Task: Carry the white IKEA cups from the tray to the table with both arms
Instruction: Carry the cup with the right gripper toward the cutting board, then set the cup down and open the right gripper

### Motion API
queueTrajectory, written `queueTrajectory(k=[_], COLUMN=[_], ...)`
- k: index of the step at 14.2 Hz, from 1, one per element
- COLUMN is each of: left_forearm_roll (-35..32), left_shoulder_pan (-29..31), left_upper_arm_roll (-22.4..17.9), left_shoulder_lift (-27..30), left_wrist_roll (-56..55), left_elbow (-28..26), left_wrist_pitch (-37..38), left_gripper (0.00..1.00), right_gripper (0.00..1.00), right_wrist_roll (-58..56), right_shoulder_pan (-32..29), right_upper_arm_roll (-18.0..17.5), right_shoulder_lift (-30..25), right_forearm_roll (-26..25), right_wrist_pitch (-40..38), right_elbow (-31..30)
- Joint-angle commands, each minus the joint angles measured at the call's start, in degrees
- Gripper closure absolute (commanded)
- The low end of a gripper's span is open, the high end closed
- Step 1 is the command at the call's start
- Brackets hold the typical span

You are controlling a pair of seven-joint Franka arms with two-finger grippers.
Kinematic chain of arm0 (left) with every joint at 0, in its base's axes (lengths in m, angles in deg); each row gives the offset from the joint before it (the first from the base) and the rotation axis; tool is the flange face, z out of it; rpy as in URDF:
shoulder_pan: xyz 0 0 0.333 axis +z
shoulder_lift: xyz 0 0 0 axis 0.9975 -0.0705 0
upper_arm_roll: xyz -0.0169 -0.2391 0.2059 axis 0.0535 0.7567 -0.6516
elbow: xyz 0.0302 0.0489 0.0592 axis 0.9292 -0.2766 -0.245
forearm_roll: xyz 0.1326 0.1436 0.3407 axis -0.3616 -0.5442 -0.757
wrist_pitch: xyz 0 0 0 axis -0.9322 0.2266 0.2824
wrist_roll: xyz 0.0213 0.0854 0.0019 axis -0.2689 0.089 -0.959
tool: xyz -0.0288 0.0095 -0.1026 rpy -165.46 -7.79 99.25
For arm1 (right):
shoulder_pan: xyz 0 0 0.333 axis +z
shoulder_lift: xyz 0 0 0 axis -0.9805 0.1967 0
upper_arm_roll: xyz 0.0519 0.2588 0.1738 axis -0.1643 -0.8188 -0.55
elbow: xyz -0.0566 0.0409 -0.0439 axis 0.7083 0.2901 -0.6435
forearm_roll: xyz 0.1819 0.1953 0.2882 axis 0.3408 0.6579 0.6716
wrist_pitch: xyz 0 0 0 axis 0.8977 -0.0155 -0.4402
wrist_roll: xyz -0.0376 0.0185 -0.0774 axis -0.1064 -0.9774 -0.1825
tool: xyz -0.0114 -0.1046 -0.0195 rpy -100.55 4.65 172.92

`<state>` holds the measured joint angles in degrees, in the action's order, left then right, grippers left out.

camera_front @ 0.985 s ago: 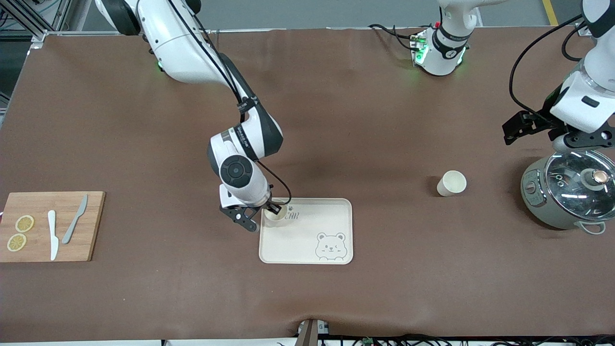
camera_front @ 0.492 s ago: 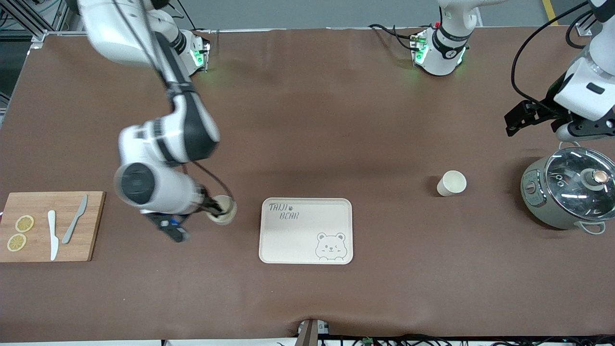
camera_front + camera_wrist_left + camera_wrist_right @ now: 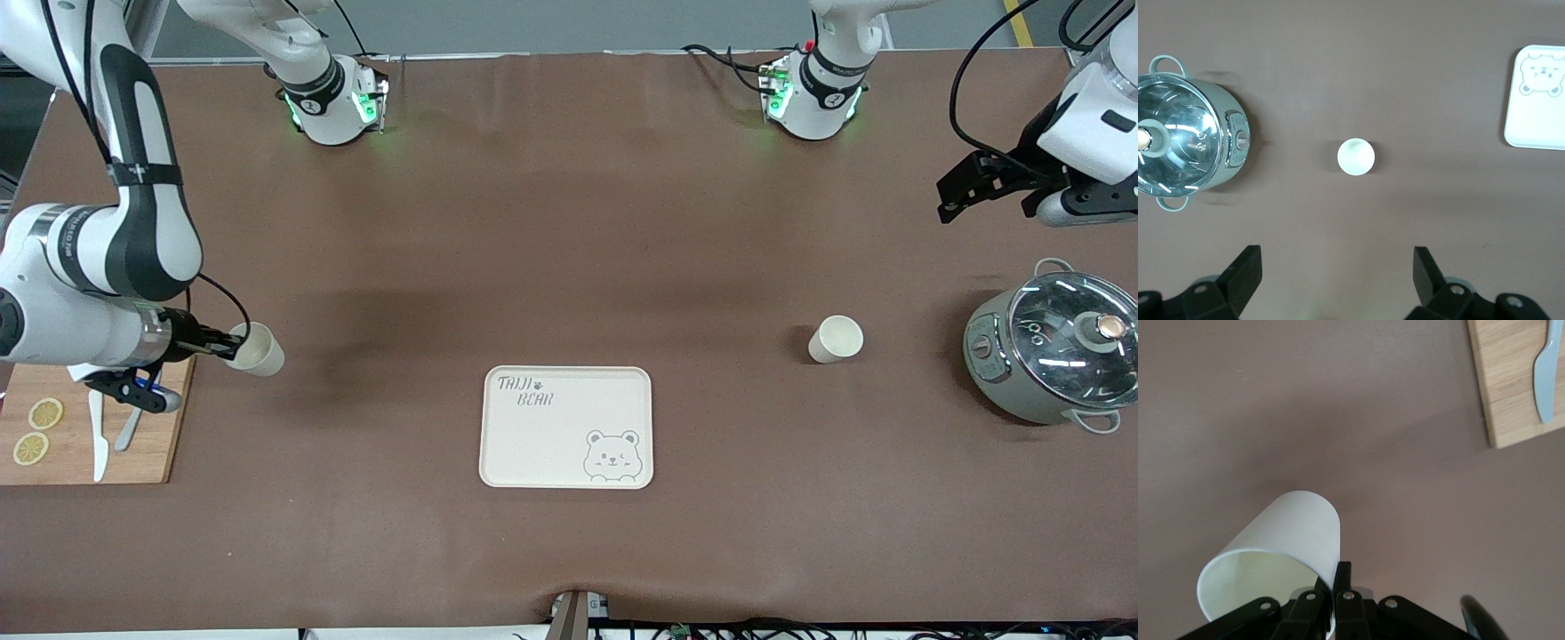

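My right gripper (image 3: pixel 229 346) is shut on the rim wall of one white IKEA cup (image 3: pixel 258 349) and holds it tilted in the air over the bare table beside the cutting board. In the right wrist view the fingers (image 3: pixel 1342 581) pinch the cup's wall (image 3: pixel 1288 533). The second white cup (image 3: pixel 836 339) stands upright on the table between the tray and the pot; it also shows in the left wrist view (image 3: pixel 1355 156). My left gripper (image 3: pixel 965 191) is open and empty, up in the air near the pot, its fingertips wide apart (image 3: pixel 1336 267).
The cream bear-printed tray (image 3: pixel 551 444) lies mid-table, with nothing on it. A grey pot with a glass lid (image 3: pixel 1053 351) stands at the left arm's end. A wooden cutting board (image 3: pixel 164 444) with knives and lemon slices lies at the right arm's end.
My right arm has swung the cup away from the tray toward the cutting board end, tilting it. My left gripper has drifted a little away from the pot toward its base.
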<state>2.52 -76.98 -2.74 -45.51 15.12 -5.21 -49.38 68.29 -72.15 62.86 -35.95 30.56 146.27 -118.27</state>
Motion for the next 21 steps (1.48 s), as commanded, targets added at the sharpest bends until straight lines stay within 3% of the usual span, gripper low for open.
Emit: queueTrajectory(k=[1,4,7,9,10,11,14,18,21], left_forearm_roll=[1.2,1.2,1.2,1.2,1.2,1.2,1.2,1.2,1.2], left_shoulder_pan=[0.5,0.4,0.4,0.4,0.4,0.4,0.5,0.4,0.4], left_upper_arm_roll=[-0.2,-0.2,-0.1,-0.1,-0.1,-0.1,-0.2,-0.2,-0.2], left_shoulder_lift=[0.8,0.7,0.7,0.7,0.7,0.7,0.7,0.7,0.7], left_wrist_roll=[1.7,1.7,1.7,1.7,1.8,1.7,1.8,1.8,1.8], left_elbow=[-0.7,-0.7,-0.7,-0.5,-0.6,-0.6,-0.6,-0.5,-0.4], left_wrist_pitch=[0.5,0.5,0.5,0.5,0.5,0.5,0.5,0.5,0.5], left_gripper=[0.0,0.0,0.0,0.0,0.0,0.0,0.0,0.0,0.0], right_gripper=[1.0,1.0,1.0,0.51,0.11,0.0,0.0,0.0,0.0], right_wrist_roll=[-11.0,-13.0,-13.0,-13.0,-13.0,-12.9,-12.6,-12.9,-12.8], right_shoulder_pan=[-5.4,-6.1,-6.1,-6.1,-6.2,-6.2,-6.2,-5.9,-5.9], right_upper_arm_roll=[-1.4,-1.4,-1.5,-1.5,-1.5,-1.5,-1.5,-1.5,-1.7], right_shoulder_lift=[-3.3,-3.2,-2.8,-2.3,-2.0,-2.0,-2.1,-2.1,-0.9], right_forearm_roll=[-0.9,-0.9,-0.9,-0.9,-0.9,-0.8,-0.8,-0.8,0.1], right_wrist_pitch=[10.7,22.3,23.2,23.2,23.2,23.1,19.2,8.5,-0.7], right_elbow=[-12.2,-20.0,-20.0,-19.8,-19.7,-19.5,-15.8,-1.4,12.7])
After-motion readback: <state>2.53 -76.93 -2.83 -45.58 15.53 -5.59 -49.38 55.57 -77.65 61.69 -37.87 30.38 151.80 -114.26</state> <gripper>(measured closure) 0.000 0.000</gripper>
